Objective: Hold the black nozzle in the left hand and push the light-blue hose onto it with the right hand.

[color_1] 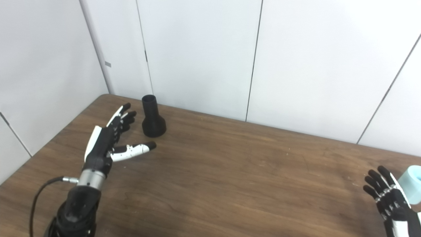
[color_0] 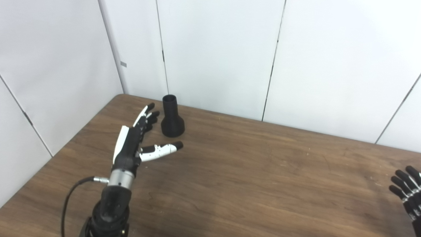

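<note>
Nozzle (color_0: 171, 117) stands upright near the far left corner of the table (color_0: 250, 171), wide flared base down and narrow open neck up, untouched. The left hand (color_0: 136, 138) is just beside it on its near left, holding nothing, fingers straight and apart and the thumb stuck out sideways below the base. To grasp well, I judge the hand should close around the flared lower body and leave the neck bare, since the hose must slide over that end; a squeeze on the neck alone could tip it. The nozzle looks like matte black plastic, rigid, a cylinder widening into a cone. The hose (color_1: 411, 187) shows only as a pale blue rounded end at the right edge, smooth and perhaps soft. The right hand (color_1: 391, 200) is next to it, fingers spread, empty. The table is dark wood grain.
</note>
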